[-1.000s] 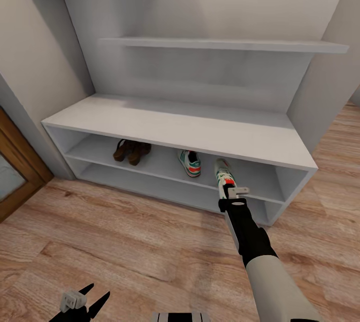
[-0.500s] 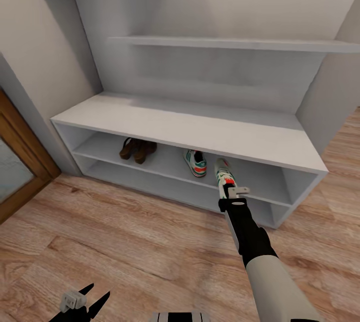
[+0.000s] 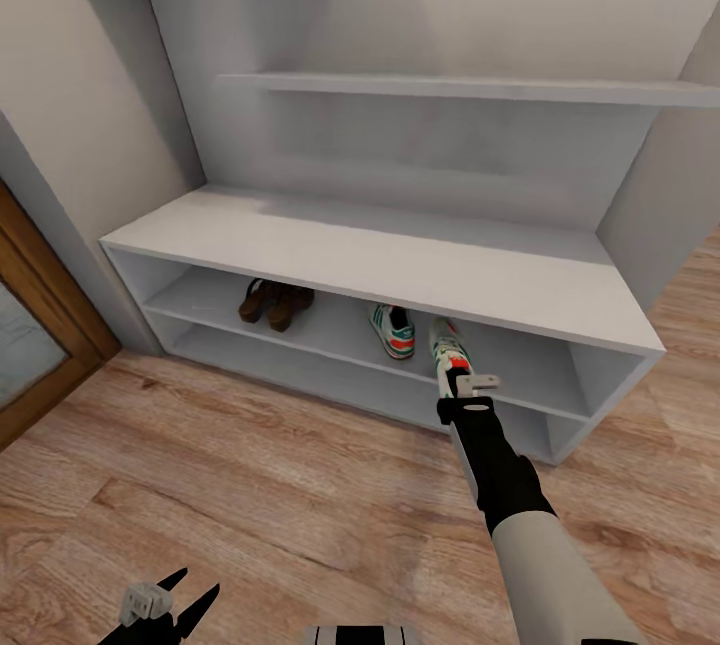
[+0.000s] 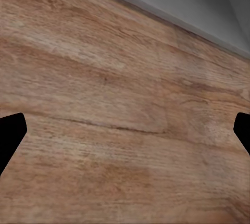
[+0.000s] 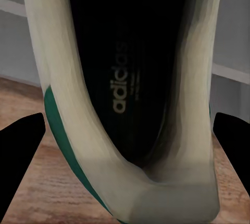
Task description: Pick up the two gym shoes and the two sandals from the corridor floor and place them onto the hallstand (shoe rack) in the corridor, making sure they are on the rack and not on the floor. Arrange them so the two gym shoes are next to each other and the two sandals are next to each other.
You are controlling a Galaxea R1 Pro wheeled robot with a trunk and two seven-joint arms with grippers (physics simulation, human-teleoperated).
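Head view: right hand [image 3: 453,372] clamps a gym shoe [image 3: 447,343] at the hallstand's [image 3: 380,255] shelf edge; left hand [image 3: 170,603] spread apart.

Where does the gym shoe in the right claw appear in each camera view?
Head view: the held gym shoe sits right of centre, before the hallstand.
Right wrist view: the same shoe spans the centre, opening toward the camera.
Left wrist view: not in it.
Shared landmark: corridor floor.
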